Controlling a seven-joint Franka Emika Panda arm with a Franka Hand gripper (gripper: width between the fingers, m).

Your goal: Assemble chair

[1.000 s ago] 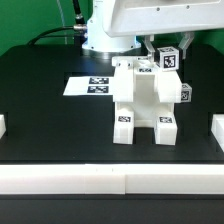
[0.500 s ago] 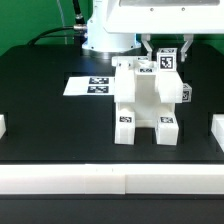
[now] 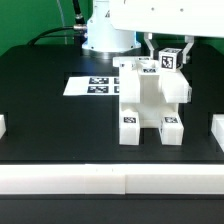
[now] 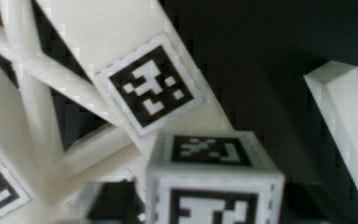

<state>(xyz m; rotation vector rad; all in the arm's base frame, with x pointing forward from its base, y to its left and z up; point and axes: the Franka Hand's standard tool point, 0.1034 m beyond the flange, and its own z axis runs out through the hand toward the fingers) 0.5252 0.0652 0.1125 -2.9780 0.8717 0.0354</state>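
Observation:
The chair (image 3: 150, 95) stands mid-table as a blocky white structure with tag stickers on its feet and side. A small tagged white block (image 3: 170, 58) sits at its top, toward the exterior view's right. My gripper (image 3: 169, 48) hangs straight over this block, one pale grey finger on each side. In the wrist view the block (image 4: 208, 180) fills the space at my gripper (image 4: 208, 205), with narrow dark gaps beside it, so the jaws stand slightly open around it. A slotted chair panel (image 4: 51, 90) with a tag rises beside the block.
The marker board (image 3: 93, 85) lies flat on the black table behind the chair, toward the exterior view's left. A white rim (image 3: 110, 180) runs along the front edge, with short white blocks at the left (image 3: 3, 127) and right (image 3: 217, 128) edges. The arm's base (image 3: 105, 35) stands at the back.
The chair has shifted slightly toward the exterior view's right with the top block. The jaws have loosened from a tight hold on that block.

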